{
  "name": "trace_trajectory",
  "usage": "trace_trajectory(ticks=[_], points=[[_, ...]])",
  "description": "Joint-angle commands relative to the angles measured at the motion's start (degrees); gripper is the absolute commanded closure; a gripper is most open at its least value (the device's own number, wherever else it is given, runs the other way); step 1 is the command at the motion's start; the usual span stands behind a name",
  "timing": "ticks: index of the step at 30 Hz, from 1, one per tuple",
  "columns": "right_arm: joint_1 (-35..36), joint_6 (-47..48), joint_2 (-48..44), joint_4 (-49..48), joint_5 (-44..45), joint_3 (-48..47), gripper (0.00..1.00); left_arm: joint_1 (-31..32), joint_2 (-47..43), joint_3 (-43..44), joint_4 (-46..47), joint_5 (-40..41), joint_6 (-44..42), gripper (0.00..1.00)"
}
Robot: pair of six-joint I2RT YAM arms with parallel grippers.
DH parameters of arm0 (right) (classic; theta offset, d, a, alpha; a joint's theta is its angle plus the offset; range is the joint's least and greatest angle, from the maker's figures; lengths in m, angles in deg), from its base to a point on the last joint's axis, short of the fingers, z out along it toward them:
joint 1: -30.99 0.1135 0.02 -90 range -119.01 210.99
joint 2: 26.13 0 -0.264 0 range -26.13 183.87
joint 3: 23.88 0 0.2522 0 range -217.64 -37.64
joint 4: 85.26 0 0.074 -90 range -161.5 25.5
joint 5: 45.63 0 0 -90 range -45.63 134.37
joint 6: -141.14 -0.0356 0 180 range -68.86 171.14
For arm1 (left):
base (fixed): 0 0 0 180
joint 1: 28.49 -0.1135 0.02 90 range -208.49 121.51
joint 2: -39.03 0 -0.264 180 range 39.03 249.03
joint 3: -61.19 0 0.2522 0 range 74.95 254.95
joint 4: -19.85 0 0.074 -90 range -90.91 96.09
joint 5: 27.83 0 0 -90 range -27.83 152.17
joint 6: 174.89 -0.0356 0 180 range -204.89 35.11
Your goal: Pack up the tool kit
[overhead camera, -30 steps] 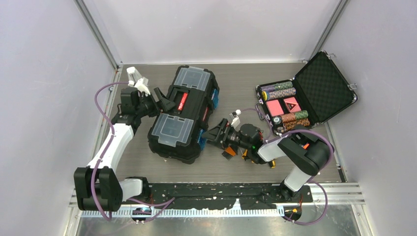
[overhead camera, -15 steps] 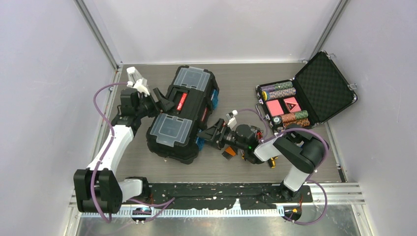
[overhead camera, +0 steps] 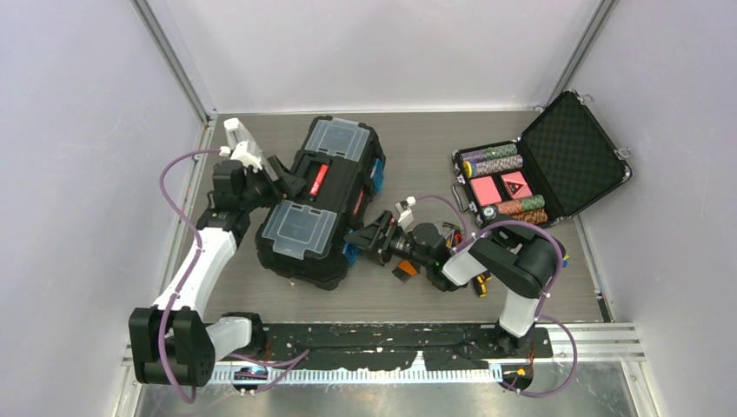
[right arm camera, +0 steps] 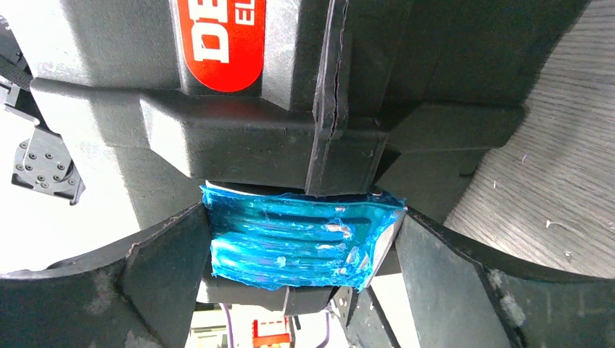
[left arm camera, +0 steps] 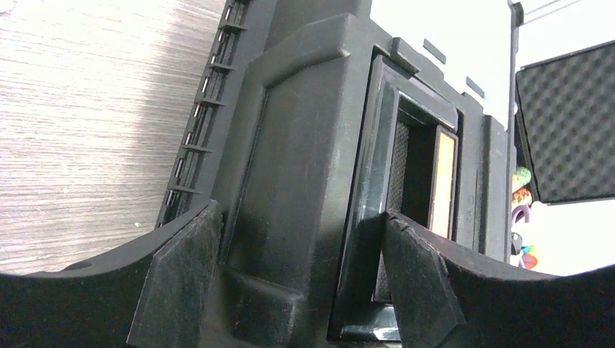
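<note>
You see one toolbox [overhead camera: 317, 213]: the left claw [left arm camera: 299, 214], set wide, clamps one ridge between its fingers; the right claw [right arm camera: 304, 214], fully spread, straddles one blue latch [right arm camera: 297, 243].

grey table [overhead camera: 417, 143] bears toolbox [overhead camera: 323, 207] and open chip case [overhead camera: 575, 146].

Overhead camera looks steeply down on the whole table [overhead camera: 417, 143]. Wrist cameras face the toolbox [overhead camera: 343, 195] closely from opposite sides.
</note>
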Motion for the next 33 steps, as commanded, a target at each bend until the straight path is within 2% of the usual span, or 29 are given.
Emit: trace_trajectory(ticks=[1,3,4,9,16,23,26,28,32,33], points=[[2.0,1.6,1.6,-3.6,2.4,-3.3,0.03,3.3,0.4,-6.1,-9.9,2.1,5.5,0.23],[2.1,2.1,1.6,-4.3,1.8,-3.7,0.01,3.4,-0.3,-7.2,-8.6,2.3,6.7,0.23],[2.1,2.1,1.6,-4.5,1.6,-3.6,0.03,3.5,-0.7,-7.8,-8.0,2.5,7.3,0.23],[1.6,4.7,-1.4,-0.7,1.4,-2.1,0.25,3.6,-2.0,-9.7,-7.3,4.8,8.3,0.23],[0.1,14.5,-11.2,20.6,4.4,-3.3,0.58,4.3,-1.0,-10.8,-7.2,6.4,7.8,0.23],[0.2,22.5,-18.0,40.7,9.5,-8.4,0.67,5.4,-0.5,-10.5,-7.7,7.9,6.9,0.24],[0.1,23.1,-19.1,40.7,9.3,-8.2,0.64,5.5,-0.3,-10.2,-8.0,8.4,6.3,0.24],[0.0,22.6,-19.4,39.8,8.1,-7.6,0.54,5.5,-0.2,-10.0,-8.0,8.3,6.2,0.24],[0.0,21.1,-21.3,38.8,7.5,-4.1,0.24,5.5,0.0,-9.6,-8.7,8.9,5.8,0.24],[0.0,20.2,-22.2,38.0,7.5,-2.8,0.21,5.4,0.1,-9.5,-8.9,9.1,5.5,0.24]])
